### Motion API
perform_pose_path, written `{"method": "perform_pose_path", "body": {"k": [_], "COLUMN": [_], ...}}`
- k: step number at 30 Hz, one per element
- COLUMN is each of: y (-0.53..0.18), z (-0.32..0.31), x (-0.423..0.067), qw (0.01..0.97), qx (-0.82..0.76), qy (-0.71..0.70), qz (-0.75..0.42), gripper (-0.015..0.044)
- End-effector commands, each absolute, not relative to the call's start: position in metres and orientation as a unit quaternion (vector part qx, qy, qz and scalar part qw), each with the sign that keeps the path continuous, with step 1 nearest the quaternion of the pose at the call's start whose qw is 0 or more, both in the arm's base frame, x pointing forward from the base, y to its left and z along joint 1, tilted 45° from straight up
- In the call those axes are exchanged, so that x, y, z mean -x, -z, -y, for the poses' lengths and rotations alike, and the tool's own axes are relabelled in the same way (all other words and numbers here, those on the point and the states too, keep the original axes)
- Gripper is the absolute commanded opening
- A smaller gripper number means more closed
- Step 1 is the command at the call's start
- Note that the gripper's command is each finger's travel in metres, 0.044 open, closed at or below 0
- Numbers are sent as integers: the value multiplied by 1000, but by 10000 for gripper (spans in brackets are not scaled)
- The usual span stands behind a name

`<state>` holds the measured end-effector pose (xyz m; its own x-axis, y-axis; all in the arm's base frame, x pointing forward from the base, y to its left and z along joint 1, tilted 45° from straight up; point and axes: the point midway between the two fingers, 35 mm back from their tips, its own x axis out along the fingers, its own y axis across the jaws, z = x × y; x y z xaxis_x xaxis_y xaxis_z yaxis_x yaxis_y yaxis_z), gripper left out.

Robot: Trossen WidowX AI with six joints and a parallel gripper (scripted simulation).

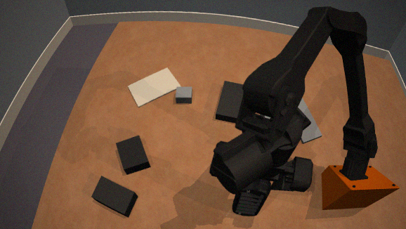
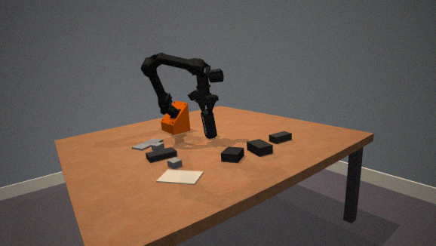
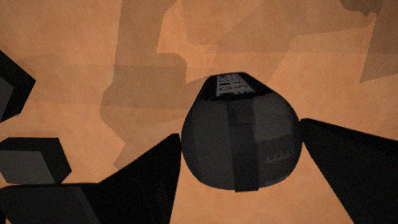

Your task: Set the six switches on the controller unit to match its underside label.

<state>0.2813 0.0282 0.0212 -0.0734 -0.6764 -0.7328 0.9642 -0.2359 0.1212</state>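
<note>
"Brown tabletop [image 2: 302,151], grey walls behind it. Which step is this?"

"The reading step, I'd say. The pincer [image 3: 240,131] stands fairly wide but is clamped on the switch unit [image 3: 210,137], one finger [image 3: 145,175] on each flank, and holds it on end, off the tabletop and directly beneath the wrist. From the side the unit [image 2: 209,124] hangs nearly upright with its lower end close to the wood."

"Can the label be read?"

"A pale label [image 3: 232,85] with dark marks shows at the unit's far end, past the fingertips. It is foreshortened and too blurred for me to tell filled squares from empty ones, and I can't be sure it is the underside label."

"So what next?"

"Probably tilt the unit so the label faces a camera squarely, read the six squares, then set the unit down flat on its base, let go, press each rocker as needed and back away. No switch work looks done yet."

"Any containers?"

"None that I can see. Only loose parts, all well away from the pincer: four dark blocks [image 1: 133,154] [image 1: 114,195], a pale sheet [image 1: 153,86] with a small grey cube [image 1: 183,94] beside it, and the orange arm mount [image 1: 358,186] close by."
</note>
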Motion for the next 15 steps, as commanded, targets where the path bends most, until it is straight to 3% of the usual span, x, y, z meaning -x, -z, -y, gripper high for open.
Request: {"method": "perform_pose_path", "body": {"k": [1,15], "y": [-19,-25], "z": [-18,-9], "x": [-277,-274], "qw": [581,581], "qx": [-340,-340], "qy": [710,711], "qz": [-203,-203], "gripper": [338,338]}}
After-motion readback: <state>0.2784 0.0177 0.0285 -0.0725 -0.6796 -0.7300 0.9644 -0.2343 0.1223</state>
